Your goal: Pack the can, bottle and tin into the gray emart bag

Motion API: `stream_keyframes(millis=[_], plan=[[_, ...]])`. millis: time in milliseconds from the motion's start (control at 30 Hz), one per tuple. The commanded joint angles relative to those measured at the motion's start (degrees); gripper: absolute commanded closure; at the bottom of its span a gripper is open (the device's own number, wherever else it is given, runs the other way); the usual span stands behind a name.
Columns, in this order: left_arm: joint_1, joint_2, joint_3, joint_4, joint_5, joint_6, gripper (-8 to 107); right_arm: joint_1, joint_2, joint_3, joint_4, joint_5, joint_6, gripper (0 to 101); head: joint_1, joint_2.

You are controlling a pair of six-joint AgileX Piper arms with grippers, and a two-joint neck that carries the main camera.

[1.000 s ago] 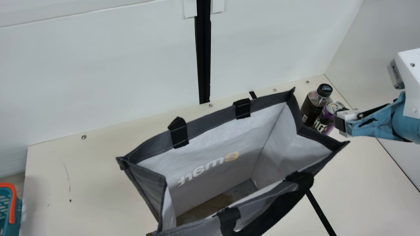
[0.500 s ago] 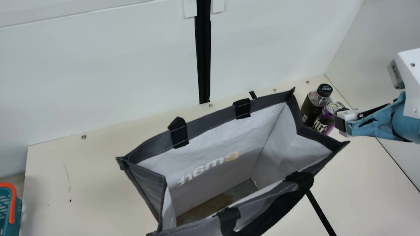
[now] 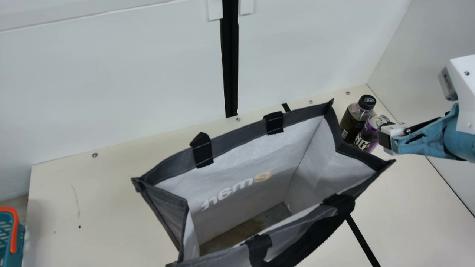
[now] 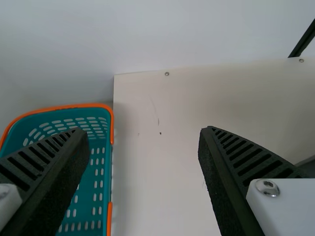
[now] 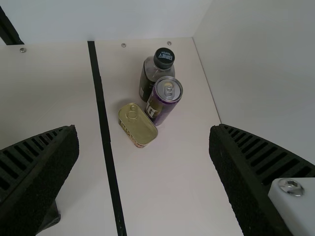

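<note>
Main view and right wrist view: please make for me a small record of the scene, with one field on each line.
bag: gray bag, standing with its top open
bottle: dark bottle, upright, black cap
can: purple can, upright, close beside the bottle
tin: gold tin, lying flat near the can
packed: none of these three
right gripper: open, holding nothing
left gripper: open, holding nothing

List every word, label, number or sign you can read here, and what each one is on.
"emart", in reverse, on the inner wall of the gray emart bag.
Can: large letters, only part of a word showing.
Bottle: print on cap and label, too small to read surely.
Tin: marks on its side, too small to read.
</note>
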Motion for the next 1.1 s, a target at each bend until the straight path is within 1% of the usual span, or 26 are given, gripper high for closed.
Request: stream_keyframes(millis=[0,767,1067], plan=[[-1.85,1.13,-1.28,1.22,-0.28,-0.81,9,0.00,0.00,0.00,0.00,0.00,0.00,10,-1.30,-0.05],[-24.95,14.66,-17.96,17.94,0.02,-14.76,9,0.00,0.00,0.00,0.00,0.00,0.00,10,-1.30,-0.05],[-31.35,18.96,-23.37,21.68,0.01,-18.08,9,0.00,0.00,0.00,0.00,0.00,0.00,10,-1.30,-0.05]])
